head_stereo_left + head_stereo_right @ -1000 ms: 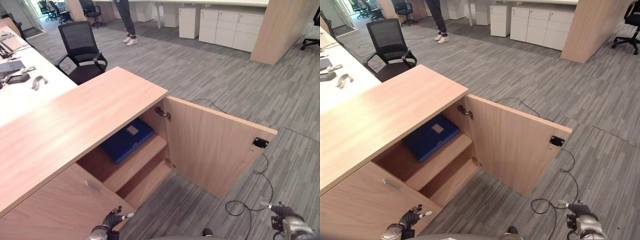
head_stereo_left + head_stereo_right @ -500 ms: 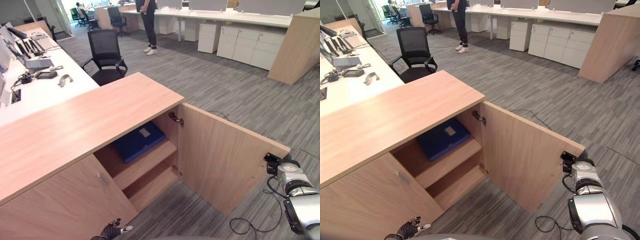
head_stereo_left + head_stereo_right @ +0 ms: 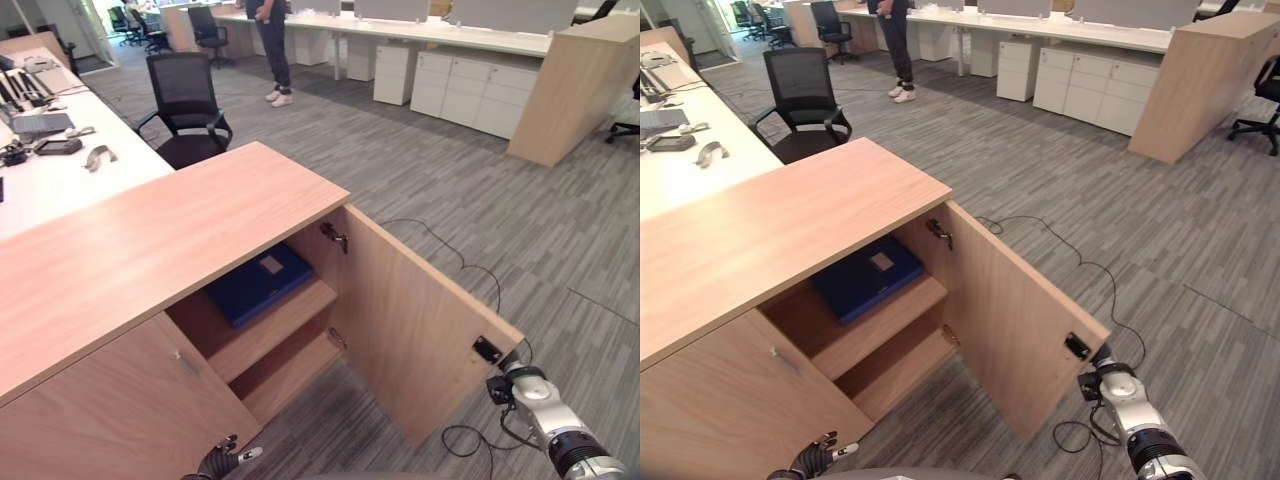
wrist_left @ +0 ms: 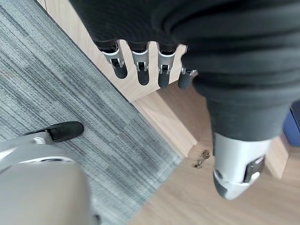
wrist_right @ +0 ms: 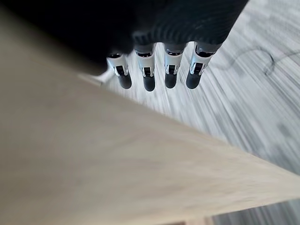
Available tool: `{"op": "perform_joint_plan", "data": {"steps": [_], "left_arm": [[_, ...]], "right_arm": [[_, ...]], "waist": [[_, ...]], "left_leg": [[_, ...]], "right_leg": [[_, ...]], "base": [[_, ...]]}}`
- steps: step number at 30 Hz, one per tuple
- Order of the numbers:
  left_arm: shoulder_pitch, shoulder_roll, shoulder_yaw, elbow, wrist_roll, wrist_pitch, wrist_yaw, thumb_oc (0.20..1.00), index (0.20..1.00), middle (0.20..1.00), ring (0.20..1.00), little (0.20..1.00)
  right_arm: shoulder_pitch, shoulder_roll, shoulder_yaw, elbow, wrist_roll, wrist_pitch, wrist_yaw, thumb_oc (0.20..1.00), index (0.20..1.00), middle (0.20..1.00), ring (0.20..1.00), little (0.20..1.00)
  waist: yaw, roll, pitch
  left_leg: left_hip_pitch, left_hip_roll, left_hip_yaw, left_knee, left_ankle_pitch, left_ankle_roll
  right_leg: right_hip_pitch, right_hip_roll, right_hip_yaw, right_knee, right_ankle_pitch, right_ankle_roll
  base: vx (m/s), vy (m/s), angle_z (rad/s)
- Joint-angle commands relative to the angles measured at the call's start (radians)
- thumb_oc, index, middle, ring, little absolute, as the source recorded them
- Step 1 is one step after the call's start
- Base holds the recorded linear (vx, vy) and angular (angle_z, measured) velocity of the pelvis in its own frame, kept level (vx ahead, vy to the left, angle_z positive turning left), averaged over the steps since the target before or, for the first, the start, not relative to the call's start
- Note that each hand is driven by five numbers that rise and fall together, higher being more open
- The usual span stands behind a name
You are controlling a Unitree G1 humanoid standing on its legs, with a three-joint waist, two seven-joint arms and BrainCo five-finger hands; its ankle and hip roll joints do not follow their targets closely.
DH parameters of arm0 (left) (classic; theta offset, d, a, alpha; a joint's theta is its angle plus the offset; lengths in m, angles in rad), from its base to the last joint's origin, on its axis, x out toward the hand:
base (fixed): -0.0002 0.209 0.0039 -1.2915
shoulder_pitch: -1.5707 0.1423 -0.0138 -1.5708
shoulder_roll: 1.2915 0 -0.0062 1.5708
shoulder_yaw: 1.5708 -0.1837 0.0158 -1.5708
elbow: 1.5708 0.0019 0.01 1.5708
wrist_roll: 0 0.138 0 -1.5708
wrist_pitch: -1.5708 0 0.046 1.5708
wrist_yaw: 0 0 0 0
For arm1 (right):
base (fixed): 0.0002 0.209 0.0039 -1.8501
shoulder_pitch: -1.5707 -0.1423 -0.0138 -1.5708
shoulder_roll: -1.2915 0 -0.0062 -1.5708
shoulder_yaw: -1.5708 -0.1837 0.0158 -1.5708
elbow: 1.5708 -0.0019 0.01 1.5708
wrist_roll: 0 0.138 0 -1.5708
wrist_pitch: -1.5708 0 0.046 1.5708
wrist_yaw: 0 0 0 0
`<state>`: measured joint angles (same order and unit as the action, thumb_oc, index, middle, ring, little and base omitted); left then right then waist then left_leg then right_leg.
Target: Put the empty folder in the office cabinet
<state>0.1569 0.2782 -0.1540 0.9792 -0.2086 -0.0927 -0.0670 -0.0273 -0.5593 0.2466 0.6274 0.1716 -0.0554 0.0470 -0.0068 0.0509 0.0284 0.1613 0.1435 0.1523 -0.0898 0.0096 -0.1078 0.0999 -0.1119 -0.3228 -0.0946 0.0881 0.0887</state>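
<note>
The blue folder (image 3: 258, 283) with its white label lies flat on your cabinet's upper shelf (image 3: 268, 335); both robot hands, left (image 4: 145, 70) and right (image 5: 159, 70), hold nothing, fingers straight.

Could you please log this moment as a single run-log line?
folder: on upper cabinet shelf | cabinet door: open | right hand: open, at door's outer edge | left hand: open, idle, low by closed door
</note>
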Motion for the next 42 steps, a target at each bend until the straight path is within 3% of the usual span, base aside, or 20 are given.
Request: {"op": "perform_joint_plan", "data": {"steps": [1,4,9,10,16,19,20,23,25,29,30,31,32,33,34,36,38,40,42], "left_arm": [[-0.063,0.058,0.01,-0.009,0.044,-0.031,-0.007,1.0,1.0,1.0,1.0,1.0],[-0.067,0.067,0.008,-0.024,0.045,-0.033,-0.012,1.0,1.0,1.0,1.0,1.0],[-0.094,0.072,0.01,-0.007,0.035,-0.031,0.008,1.0,1.0,1.0,1.0,1.0],[-0.114,0.066,0.009,0.021,0.024,-0.033,0.027,1.0,1.0,1.0,1.0,1.0],[-0.142,0.06,0.003,0.027,-0.014,-0.036,0.06,1.0,1.0,1.0,1.0,1.0],[-0.161,0.041,-0.016,0.034,-0.014,-0.029,0.074,1.0,1.0,1.0,1.0,1.0],[-0.157,0.042,-0.016,0.036,-0.01,-0.027,0.072,1.0,1.0,1.0,1.0,1.0],[-0.148,0.047,-0.021,0.062,0.009,-0.021,0.076,1.0,1.0,1.0,1.0,1.0],[-0.13,0.047,-0.021,0.076,0.039,-0.012,0.067,1.0,1.0,1.0,1.0,1.0],[-0.116,0.074,-0.028,0.069,0.085,0.0,0.042,1.0,1.0,1.0,1.0,1.0],[-0.112,0.08,-0.027,0.059,0.088,-0.001,0.04,1.0,1.0,1.0,1.0,1.0],[-0.092,0.101,-0.032,0.035,0.096,-0.005,0.033,1.0,1.0,1.0,1.0,1.0],[-0.093,0.102,-0.032,0.035,0.096,-0.005,0.033,1.0,1.0,1.0,1.0,1.0],[-0.092,0.11,-0.034,0.025,0.091,-0.006,0.032,1.0,1.0,1.0,1.0,1.0],[-0.091,0.118,-0.038,0.022,0.09,-0.006,0.031,1.0,1.0,1.0,1.0,1.0],[-0.101,0.131,-0.055,0.013,0.082,-0.012,0.03,1.0,1.0,1.0,1.0,1.0],[-0.107,0.148,-0.075,-0.002,0.062,-0.02,0.026,1.0,1.0,1.0,1.0,1.0],[-0.127,0.173,-0.09,0.011,0.052,-0.023,0.021,1.0,1.0,1.0,1.0,1.0],[-0.128,0.169,-0.094,0.012,0.051,-0.023,0.015,1.0,1.0,1.0,1.0,1.0]], "right_arm": [[-0.002,0.045,0.121,-0.104,-0.149,-0.024,0.107,1.0,1.0,1.0,1.0,1.0],[0.036,0.032,0.14,-0.167,-0.167,-0.027,0.136,1.0,1.0,1.0,1.0,1.0],[0.0,0.093,0.192,-0.247,-0.072,-0.024,0.159,1.0,1.0,1.0,1.0,1.0],[-0.063,0.137,0.256,-0.263,-0.035,-0.03,0.158,1.0,1.0,1.0,1.0,1.0],[-0.219,0.241,0.372,-0.212,0.002,-0.042,0.127,1.0,1.0,1.0,1.0,1.0],[-0.316,0.287,0.409,-0.164,0.012,-0.037,0.082,1.0,1.0,1.0,1.0,1.0],[-0.334,0.299,0.408,-0.144,0.012,-0.036,0.071,1.0,1.0,1.0,1.0,1.0],[-0.345,0.308,0.375,-0.126,0.04,-0.029,0.045,1.0,1.0,1.0,1.0,1.0],[-0.331,0.305,0.343,-0.118,0.06,-0.021,0.041,1.0,1.0,1.0,1.0,1.0],[-0.32,0.298,0.242,-0.082,0.084,-0.025,0.004,1.0,1.0,1.0,1.0,1.0],[-0.323,0.295,0.219,-0.068,0.087,-0.026,-0.009,1.0,1.0,1.0,1.0,1.0],[-0.366,0.298,0.134,0.047,0.101,-0.023,-0.052,1.0,1.0,1.0,1.0,1.0],[-0.37,0.299,0.133,0.051,0.101,-0.025,-0.052,1.0,1.0,1.0,1.0,1.0],[-0.398,0.296,0.101,0.1,0.103,-0.024,-0.073,1.0,1.0,1.0,1.0,1.0],[-0.413,0.291,0.069,0.146,0.12,-0.025,-0.093,1.0,1.0,1.0,1.0,1.0],[-0.457,0.267,0.004,0.26,0.177,-0.032,-0.126,1.0,1.0,1.0,1.0,1.0],[-0.498,0.221,-0.04,0.35,0.219,-0.033,-0.151,1.0,1.0,1.0,1.0,1.0],[-0.556,0.147,-0.118,0.471,0.29,-0.032,-0.177,1.0,1.0,1.0,1.0,1.0],[-0.572,0.123,-0.148,0.507,0.315,-0.035,-0.189,1.0,1.0,1.0,1.0,1.0]], "waist": [[0.035,-0.06,0.064],[0.033,-0.062,0.067],[0.045,-0.061,0.076],[0.066,-0.057,0.088],[0.121,-0.062,0.135],[0.116,-0.075,0.145],[0.117,-0.076,0.139],[0.124,-0.074,0.118],[0.13,-0.068,0.096],[0.165,-0.093,0.087],[0.17,-0.094,0.09],[0.188,-0.087,0.104],[0.189,-0.09,0.106],[0.19,-0.086,0.117],[0.187,-0.077,0.122],[0.189,-0.073,0.125],[0.184,-0.073,0.123],[0.179,-0.084,0.108],[0.181,-0.091,0.094]], "left_leg": [[-0.03,-0.026,-0.021,0.015,0.017,-0.01],[-0.037,-0.021,-0.028,0.015,0.024,-0.016],[-0.051,-0.009,-0.043,0.015,0.039,-0.026],[-0.071,0.0,-0.058,0.018,0.052,-0.039],[-0.168,0.02,-0.11,0.101,0.072,-0.063],[-0.191,0.108,0.132,0.235,0.061,-0.042],[-0.19,0.12,0.167,0.266,0.049,-0.04],[-0.171,0.129,0.186,0.291,0.014,-0.051],[-0.135,0.093,0.194,0.201,-0.007,-0.037],[-0.148,0.038,0.152,0.166,-0.018,-0.002],[-0.146,0.028,0.145,0.161,-0.026,0.01],[-0.119,-0.013,0.125,0.141,-0.061,0.058],[-0.117,-0.02,0.126,0.139,-0.063,0.061],[-0.116,-0.031,0.13,0.127,-0.044,0.08],[-0.108,-0.03,0.115,0.113,-0.04,0.084],[-0.099,-0.036,0.075,0.07,-0.024,0.077],[-0.1,-0.049,0.022,0.054,-0.02,0.066],[-0.097,-0.061,-0.031,0.047,-0.029,0.045],[-0.1,-0.067,-0.043,0.044,-0.028,0.043]], "right_leg": [[0.041,-0.058,-0.055,0.038,-0.081,0.076],[0.04,-0.053,-0.061,0.034,-0.085,0.073],[0.038,-0.044,-0.072,0.026,-0.091,0.065],[0.034,-0.038,-0.086,0.023,-0.096,0.059],[0.018,-0.042,-0.129,0.017,-0.101,0.049],[0.015,-0.076,-0.232,0.021,-0.096,0.035],[0.016,-0.076,-0.25,0.023,-0.098,0.028],[0.052,-0.07,-0.294,0.029,-0.127,0.015],[0.063,-0.073,-0.326,0.052,-0.126,0.021],[0.047,-0.12,-0.374,0.166,-0.133,0.042],[0.034,-0.136,-0.373,0.212,-0.136,0.048],[-0.032,-0.241,-0.366,0.426,-0.093,0.123],[-0.036,-0.25,-0.363,0.436,-0.093,0.13],[-0.069,-0.282,-0.356,0.497,-0.025,0.144],[-0.1,-0.282,-0.313,0.545,-0.001,0.166],[-0.126,-0.233,-0.2,0.493,-0.022,0.17],[-0.106,-0.195,-0.133,0.362,-0.073,0.149],[-0.075,-0.184,-0.061,0.174,-0.053,0.147],[-0.066,-0.185,-0.052,0.143,-0.036,0.145]], "base": [[0.0,-0.043,0.06],[-0.01,-0.057,0.19],[-0.02,-0.054,0.12],[-0.05,-0.046,0.29],[-0.14,-0.035,0.37],[-0.19,0.049,0.97],[-0.04,0.046,1.04],[0.03,0.085,1.03],[0.03,0.153,1.18],[0.03,0.16,1.02],[0.08,0.33,0.86],[0.07,0.289,0.61],[0.01,0.289,0.56],[-0.05,0.086,0.36],[-0.06,0.064,0.37],[-0.01,-0.02,0.55],[0.08,-0.092,0.51],[0.15,-0.164,0.6],[0.12,-0.1,0.89]]}}
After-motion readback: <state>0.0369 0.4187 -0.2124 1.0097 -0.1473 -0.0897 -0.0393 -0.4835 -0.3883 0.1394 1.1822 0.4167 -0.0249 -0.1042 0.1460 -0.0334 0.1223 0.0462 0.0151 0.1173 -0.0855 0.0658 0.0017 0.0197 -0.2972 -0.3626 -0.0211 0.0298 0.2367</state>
